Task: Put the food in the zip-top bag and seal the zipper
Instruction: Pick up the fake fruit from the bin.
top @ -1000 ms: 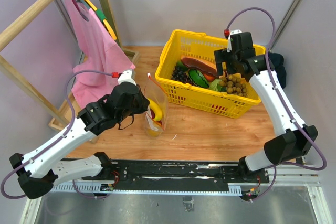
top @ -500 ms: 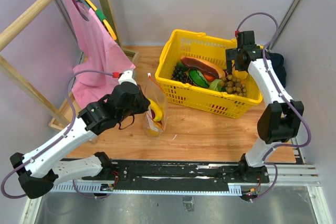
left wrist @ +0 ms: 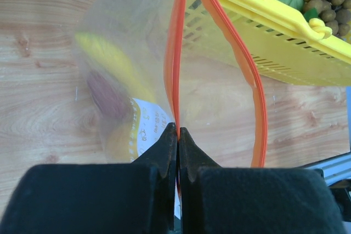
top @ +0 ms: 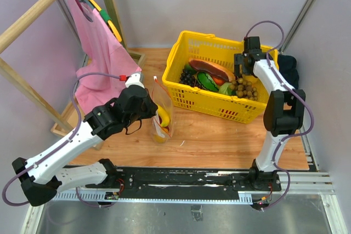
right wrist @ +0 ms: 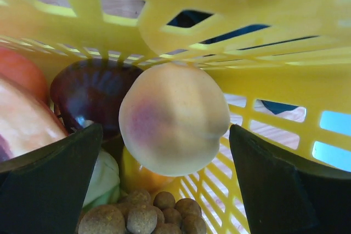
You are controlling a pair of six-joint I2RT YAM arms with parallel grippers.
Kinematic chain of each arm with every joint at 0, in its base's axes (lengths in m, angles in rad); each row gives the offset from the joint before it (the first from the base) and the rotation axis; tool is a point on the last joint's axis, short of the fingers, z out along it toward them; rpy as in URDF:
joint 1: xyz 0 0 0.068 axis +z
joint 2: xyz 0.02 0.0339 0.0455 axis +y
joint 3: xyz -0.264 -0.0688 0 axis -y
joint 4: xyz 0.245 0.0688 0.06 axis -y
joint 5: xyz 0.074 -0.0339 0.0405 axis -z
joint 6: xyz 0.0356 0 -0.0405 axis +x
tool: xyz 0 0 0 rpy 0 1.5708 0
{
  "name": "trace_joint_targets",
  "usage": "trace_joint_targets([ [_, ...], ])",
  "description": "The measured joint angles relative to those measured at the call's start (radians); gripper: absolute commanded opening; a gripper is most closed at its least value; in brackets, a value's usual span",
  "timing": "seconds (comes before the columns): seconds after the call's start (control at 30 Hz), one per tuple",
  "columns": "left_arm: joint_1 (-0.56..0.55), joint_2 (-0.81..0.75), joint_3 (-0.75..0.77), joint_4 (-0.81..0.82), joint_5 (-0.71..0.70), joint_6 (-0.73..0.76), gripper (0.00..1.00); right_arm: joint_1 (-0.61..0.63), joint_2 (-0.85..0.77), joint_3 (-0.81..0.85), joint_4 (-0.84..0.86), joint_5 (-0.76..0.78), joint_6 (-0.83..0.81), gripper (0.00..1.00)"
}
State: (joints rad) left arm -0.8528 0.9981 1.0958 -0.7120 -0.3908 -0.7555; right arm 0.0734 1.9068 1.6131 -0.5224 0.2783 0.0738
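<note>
Zip-top bag (top: pixel 164 104) stands on the desk (top: pixel 219 138) just left of the yellow basket (top: pixel 216 109), mouth up

Zipper (left wrist: pixel 174 53): long axis runs straight away from the left gripper (left wrist: pixel 178 135) in the left wrist view. Two red strips meet at the far end. One runs straight, the other bows out to the right, so the mouth gapes along most of its length

Left gripper clamped shut on the zipper's near end, the strip pinched between both fingers; the rest of the bag hangs forward and below it

Inside the bag, blurred through the film: a yellow piece (left wrist: pixel 107 58) and a red piece (left wrist: pixel 107 94), low down

Right gripper (right wrist: pixel 164 135) is down inside the basket at its far right corner, fingers spread wide. The peach (right wrist: pixel 173 119) sits between them, a gap showing on each side, nothing gripped

Peach lies against the basket's mesh wall, blush side towards the camera. Purplish piece (right wrist: pixel 88 91) touches it on the left, tan balls (right wrist: pixel 148 215) just below

Top view: tan balls (top: pixel 244 87) lie near the basket's right wall
</note>
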Motion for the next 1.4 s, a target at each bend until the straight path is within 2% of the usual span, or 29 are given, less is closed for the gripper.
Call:
trace_joint_targets([
  [0.1, 0.0, 0.005, 0.0, 0.0, 0.001, 0.0, 0.0, -0.002, 0.006, 0.0, 0.018, 0.0, 0.003, 0.97],
  [0.2, 0.0, 0.01, 0.0, 0.0, 0.002, 0.0, 0.0, -0.003, 0.014, 0.0, 0.041, 0.002, 0.006, 0.89],
  [0.43, 0.0, 0.01, 0.0, 0.0, 0.004, 0.0, 0.0, -0.011, 0.018, 0.0, 0.057, 0.003, 0.009, 0.56],
  [0.67, 0.0, 0.01, 0.0, 0.0, 0.005, 0.0, 0.01, -0.016, 0.009, -0.004, 0.052, 0.001, 0.008, 0.34],
  [1.03, 0.0, 0.01, 0.0, 0.0, 0.005, 0.0, 0.0, -0.015, -0.139, -0.042, 0.033, -0.059, -0.003, 0.16],
  [1.4, 0.0, 0.012, 0.0, 0.0, 0.007, 0.0, 0.01, 0.006, -0.329, -0.092, 0.055, -0.171, -0.008, 0.09],
])
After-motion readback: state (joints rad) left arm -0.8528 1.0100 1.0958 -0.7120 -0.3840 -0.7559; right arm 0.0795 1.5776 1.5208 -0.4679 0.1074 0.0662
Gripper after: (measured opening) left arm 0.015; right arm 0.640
